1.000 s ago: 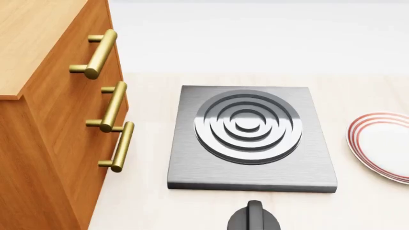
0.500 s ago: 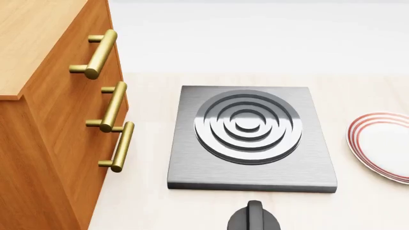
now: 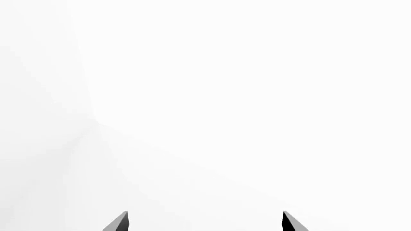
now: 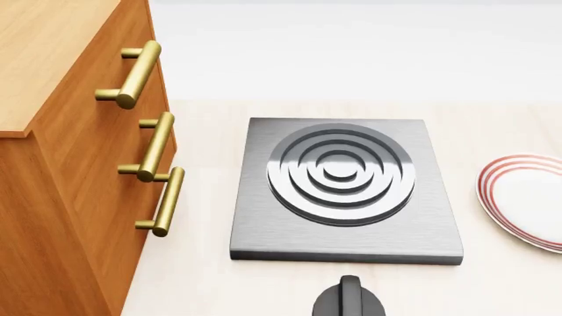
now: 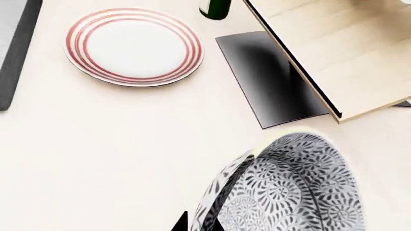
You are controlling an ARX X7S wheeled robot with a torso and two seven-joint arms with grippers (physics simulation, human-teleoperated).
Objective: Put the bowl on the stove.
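Observation:
The bowl (image 5: 295,187), white with a dense grey floral pattern, fills the near part of the right wrist view and hangs tilted above the pale counter. My right gripper (image 5: 199,225) is shut on its rim, one black fingertip on each side of the wall. The stove (image 4: 344,191), a dark grey square slab with a ringed round burner, lies in the middle of the head view; its edge (image 5: 13,53) also shows in the right wrist view. My left gripper (image 3: 205,222) is open with nothing between its fingers, facing blank white. Neither gripper shows in the head view.
A white plate with red rim rings (image 4: 527,197) (image 5: 134,45) lies right of the stove. A small black knob (image 4: 349,299) sits in front of the stove. A wooden cabinet with brass handles (image 4: 154,148) stands at the left. A dark bottle (image 5: 215,8) and a wooden shelf (image 5: 334,53) stand beyond the plate.

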